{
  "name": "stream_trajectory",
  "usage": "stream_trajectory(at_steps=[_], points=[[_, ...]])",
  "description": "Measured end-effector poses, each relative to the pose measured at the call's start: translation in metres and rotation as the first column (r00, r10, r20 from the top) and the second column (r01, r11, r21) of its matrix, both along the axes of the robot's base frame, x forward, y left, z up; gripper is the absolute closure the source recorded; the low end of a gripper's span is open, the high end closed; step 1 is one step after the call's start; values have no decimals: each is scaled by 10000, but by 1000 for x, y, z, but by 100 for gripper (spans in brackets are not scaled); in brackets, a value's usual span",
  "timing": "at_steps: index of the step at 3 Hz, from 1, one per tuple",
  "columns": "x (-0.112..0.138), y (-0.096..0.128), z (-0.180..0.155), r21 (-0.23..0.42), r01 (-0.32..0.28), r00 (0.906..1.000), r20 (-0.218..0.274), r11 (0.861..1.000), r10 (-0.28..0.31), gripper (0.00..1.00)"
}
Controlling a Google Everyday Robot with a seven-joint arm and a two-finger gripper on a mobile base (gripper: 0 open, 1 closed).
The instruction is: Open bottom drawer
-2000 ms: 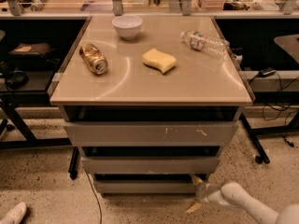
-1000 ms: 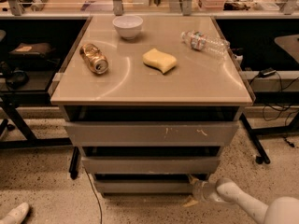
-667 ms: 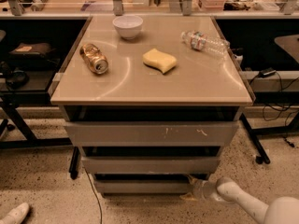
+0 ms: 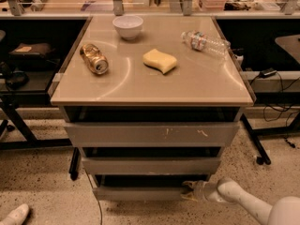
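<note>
- The bottom drawer (image 4: 140,192) sits lowest in the cabinet, just above the speckled floor. It is the slimmest of three grey fronts and has no handle.
- The gripper (image 4: 190,191) is at the right end of that front, low down. The white arm (image 4: 243,203) reaches in from the lower right corner.
- With no handle to hook, the end of the front is probably the only place to get a purchase, which would explain this low, sideways approach.
- Whether the gripper is clamped on the front or only pressed against it, I cannot tell.
- Above the bottom front runs a dark band — the shallow tray's opening, as I read it. Nothing inside it can be made out.
- The drawer looks open, so I judge most of the pull is done.
- The middle front (image 4: 150,165) and the scratched top front (image 4: 150,134) each have a similar dark gap above them, and their contents are hidden too.
- On the beige top (image 4: 197,86), a white bowl (image 4: 128,26) stands upright near the back, and nothing shows inside it.
- A gold can (image 4: 93,58) lies on its side at the left, with its end turned towards the camera.
- A yellow sponge (image 4: 160,61) lies near the middle.
- A clear bottle (image 4: 205,42) lies on its side at the back right — what it holds, I cannot tell.
- All four lie well apart from each other. A jerky pull might set the can or bottle rolling.
</note>
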State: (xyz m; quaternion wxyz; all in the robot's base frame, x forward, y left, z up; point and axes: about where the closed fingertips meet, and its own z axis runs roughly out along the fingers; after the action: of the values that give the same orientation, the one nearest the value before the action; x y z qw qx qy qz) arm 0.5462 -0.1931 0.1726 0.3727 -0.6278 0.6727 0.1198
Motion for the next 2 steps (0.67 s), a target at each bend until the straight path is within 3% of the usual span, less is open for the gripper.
stream_trajectory(at_steps=[1, 2], points=[[0, 0, 0, 0, 0, 10000, 0, 10000, 0, 88], [0, 0, 0, 0, -1, 10000, 0, 10000, 1, 64]])
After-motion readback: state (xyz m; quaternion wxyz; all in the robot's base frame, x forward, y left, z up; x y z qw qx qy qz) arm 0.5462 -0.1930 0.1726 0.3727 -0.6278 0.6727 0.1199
